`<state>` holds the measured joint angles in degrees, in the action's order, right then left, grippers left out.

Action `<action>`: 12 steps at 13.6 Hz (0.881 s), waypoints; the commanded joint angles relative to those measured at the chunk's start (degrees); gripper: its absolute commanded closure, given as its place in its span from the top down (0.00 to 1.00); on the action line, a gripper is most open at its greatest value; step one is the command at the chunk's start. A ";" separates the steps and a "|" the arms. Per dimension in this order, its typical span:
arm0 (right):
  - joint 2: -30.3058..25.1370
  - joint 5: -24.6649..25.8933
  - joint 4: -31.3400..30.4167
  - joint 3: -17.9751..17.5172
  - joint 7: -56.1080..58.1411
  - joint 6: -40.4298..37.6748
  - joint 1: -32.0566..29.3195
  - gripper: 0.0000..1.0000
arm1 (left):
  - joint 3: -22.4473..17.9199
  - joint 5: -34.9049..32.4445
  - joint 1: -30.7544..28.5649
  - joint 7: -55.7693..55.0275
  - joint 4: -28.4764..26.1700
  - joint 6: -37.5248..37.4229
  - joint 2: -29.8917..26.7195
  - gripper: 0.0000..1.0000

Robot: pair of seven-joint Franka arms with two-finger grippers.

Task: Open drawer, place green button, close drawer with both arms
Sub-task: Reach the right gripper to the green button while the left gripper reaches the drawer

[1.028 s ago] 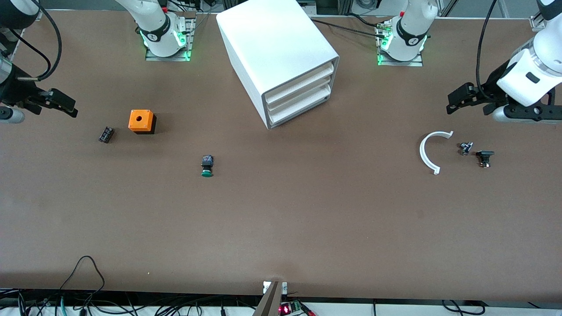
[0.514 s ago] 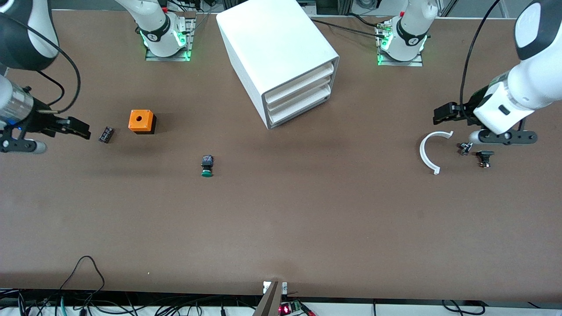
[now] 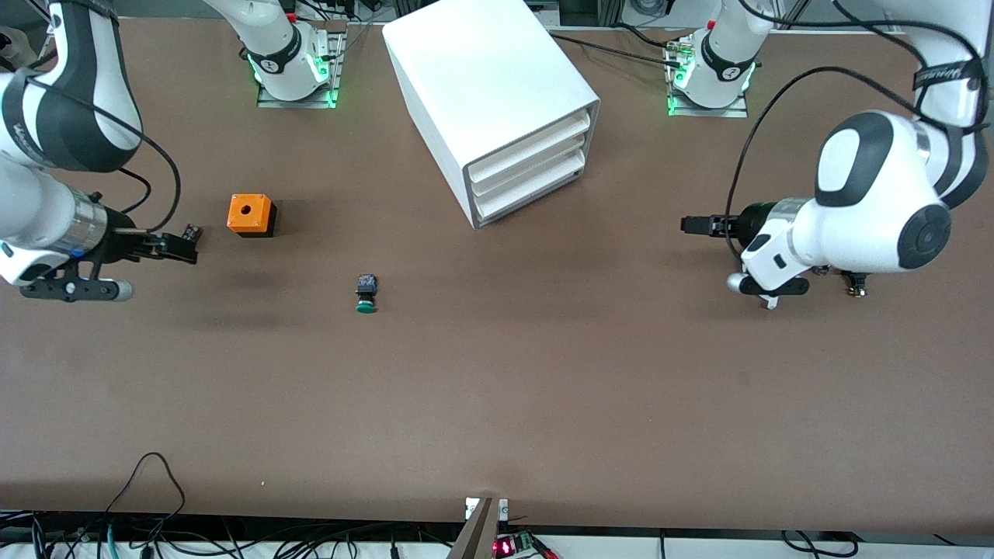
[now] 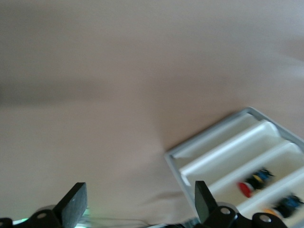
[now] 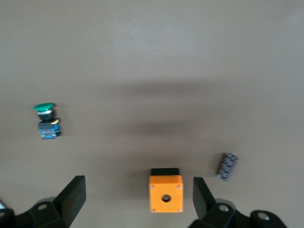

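The drawer, lowest in the white cabinet at upper centre, is sitting shut. The button is lying left of centre. The left gripper is hovering mid-right, the right gripper mid-left, both with jaws apart.

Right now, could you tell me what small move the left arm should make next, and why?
Probably carry the left gripper toward the front of the lowest drawer. All three drawers look shut, the gripper is open and holds nothing, and the button still lies on the table, so the drawer likely has to open first.
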<state>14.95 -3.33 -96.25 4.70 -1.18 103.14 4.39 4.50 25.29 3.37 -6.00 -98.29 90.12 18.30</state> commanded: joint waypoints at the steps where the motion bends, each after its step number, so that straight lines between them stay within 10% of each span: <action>1: 5.52 -2.56 1.51 -0.04 0.92 3.98 1.40 1.00 | -0.02 12.62 -0.47 6.41 -4.35 -0.04 3.40 1.00; 12: 14.67 -1.33 -0.59 0.05 -7.23 18.49 10.63 1.00 | 1.21 39.30 4.53 62.56 -17.99 2.43 18.69 1.00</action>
<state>28.69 -4.67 -96.08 4.41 -4.00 118.95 12.96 5.83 61.38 5.85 48.77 -115.26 92.26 35.01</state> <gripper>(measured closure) 0.000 0.000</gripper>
